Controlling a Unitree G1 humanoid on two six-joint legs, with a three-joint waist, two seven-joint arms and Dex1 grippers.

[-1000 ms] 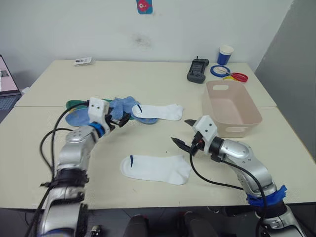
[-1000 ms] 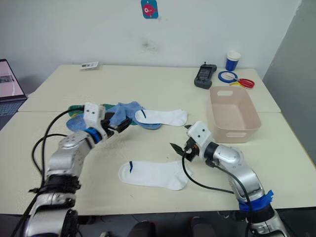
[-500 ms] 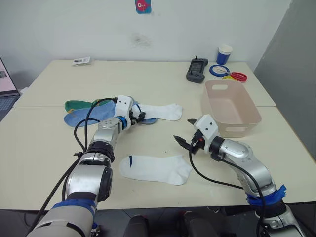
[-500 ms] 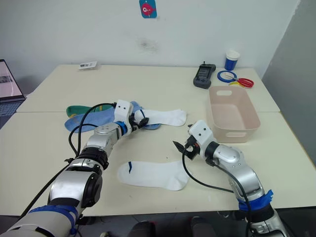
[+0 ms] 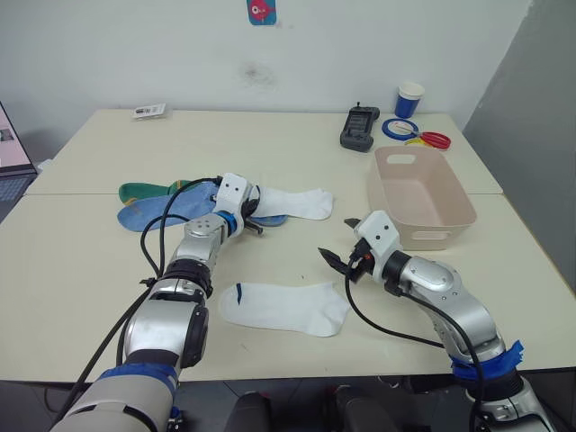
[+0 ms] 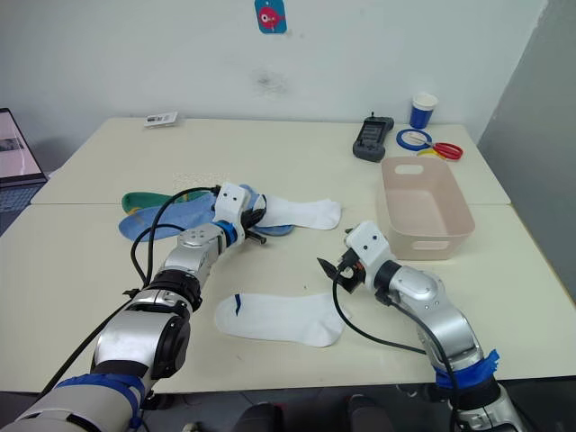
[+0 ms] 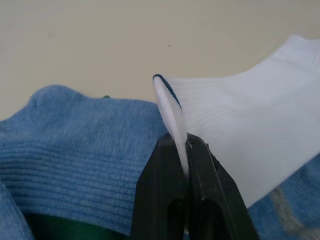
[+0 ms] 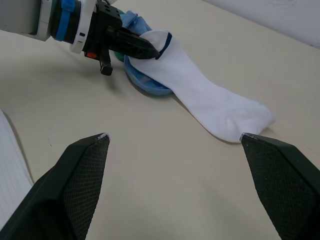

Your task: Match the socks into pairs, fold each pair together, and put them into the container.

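Socks: my left hand (image 7: 184, 150), having reached the pile half a second ago, is now pinching the far white sock (image 5: 297, 202) by its cuff | near white sock (image 5: 283, 307) is lying flat on the tabletop (image 5: 270, 144) | right hand (image 5: 341, 243) is hovering wide open, empty | tub (image 5: 418, 196) is waiting empty, pairing just starting.

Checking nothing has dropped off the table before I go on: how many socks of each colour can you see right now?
white socks: 2, one near the table edge, one farther back pinched in the left gripper
light blue socks: 2, as far as the overlap lets me tell
dark green sock: 1 showing
Total: 5 in sight
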